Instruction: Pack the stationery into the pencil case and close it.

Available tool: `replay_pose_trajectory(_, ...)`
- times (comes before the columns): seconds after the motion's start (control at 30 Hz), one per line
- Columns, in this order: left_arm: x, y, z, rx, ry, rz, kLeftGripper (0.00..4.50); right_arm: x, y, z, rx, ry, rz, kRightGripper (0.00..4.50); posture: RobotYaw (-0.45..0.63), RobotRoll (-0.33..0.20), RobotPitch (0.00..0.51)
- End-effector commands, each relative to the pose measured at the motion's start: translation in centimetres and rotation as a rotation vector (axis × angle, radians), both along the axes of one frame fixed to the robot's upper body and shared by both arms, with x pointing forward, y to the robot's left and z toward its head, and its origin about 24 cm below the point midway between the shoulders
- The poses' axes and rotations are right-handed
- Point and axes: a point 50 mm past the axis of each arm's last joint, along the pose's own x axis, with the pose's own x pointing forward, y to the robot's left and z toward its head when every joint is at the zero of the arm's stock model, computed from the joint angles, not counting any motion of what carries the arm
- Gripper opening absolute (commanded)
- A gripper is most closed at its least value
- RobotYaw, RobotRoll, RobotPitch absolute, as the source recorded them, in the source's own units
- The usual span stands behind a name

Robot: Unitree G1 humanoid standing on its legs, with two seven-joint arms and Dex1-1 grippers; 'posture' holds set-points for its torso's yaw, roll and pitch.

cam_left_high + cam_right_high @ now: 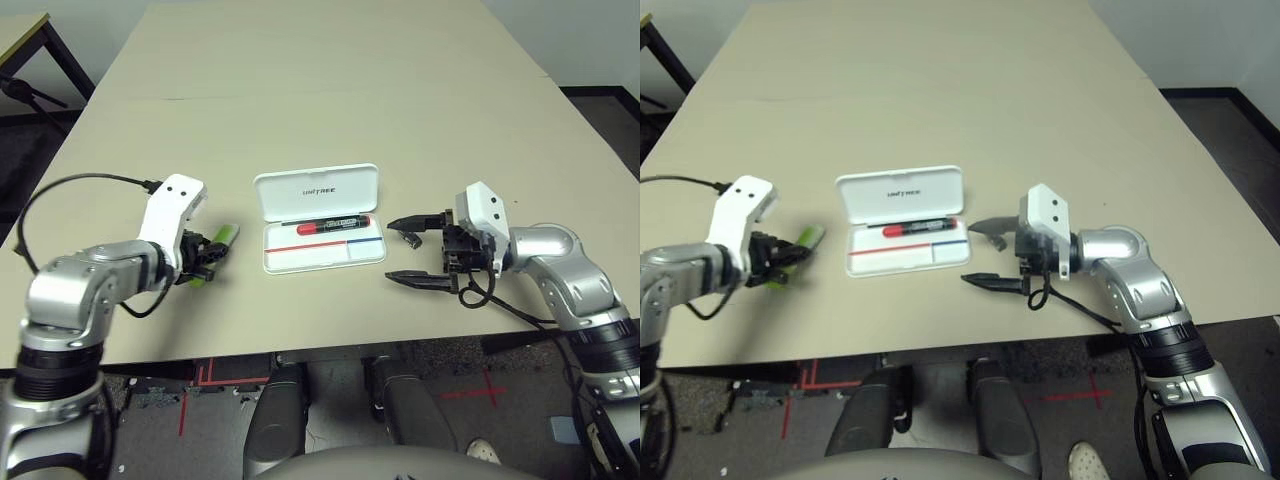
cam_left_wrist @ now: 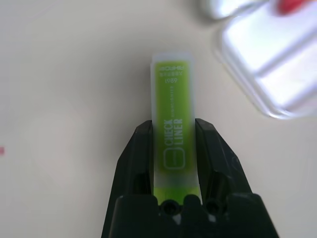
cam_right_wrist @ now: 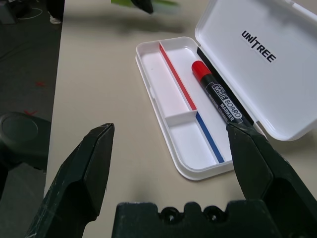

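Note:
The white pencil case (image 1: 322, 258) lies open at the table's middle, its lid (image 1: 315, 190) folded back on the far side. A black marker with a red cap (image 1: 333, 224) lies in the tray's far compartment, beside the red-and-blue stripe. The near compartments hold nothing. Left of the case, my left gripper (image 1: 205, 258) is shut on a lime-green highlighter (image 1: 224, 238), whose far end sticks out toward the case. In the left wrist view, both fingers (image 2: 136, 148) press the highlighter (image 2: 171, 109) low over the table. My right gripper (image 1: 410, 250) stands open just right of the case, nothing between its fingers (image 3: 94, 163).
The beige table (image 1: 320, 90) stretches far behind the case. Its front edge (image 1: 330, 348) runs close below both grippers. A black cable (image 1: 70, 185) loops from my left wrist. A dark-framed table (image 1: 25, 45) stands at the far left.

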Motion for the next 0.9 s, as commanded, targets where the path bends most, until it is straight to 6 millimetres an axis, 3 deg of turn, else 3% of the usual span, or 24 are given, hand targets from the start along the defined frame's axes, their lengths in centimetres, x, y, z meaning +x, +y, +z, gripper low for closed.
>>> replay_pose_trajectory(0.03,-0.6,-1.5,-0.1,-0.017,0.006,-0.205,1.09,0.1,0.0,-0.2,-0.009,-0.001,0.01,4.5,0.02,0.0,0.163)
replay_pose_trajectory(0.3,-0.3,-4.7,-0.4,0.044,-0.098,-0.568,1.09,0.3,-0.2,-0.2,-0.019,-0.005,0.008,4.5,0.01,0.0,0.157)
replay_pose_trajectory(0.9,3.6,-8.3,-1.2,0.181,-0.174,-0.84,1.09,0.3,-0.3,-0.3,-0.036,-0.016,0.003,4.5,-0.02,0.0,0.152)
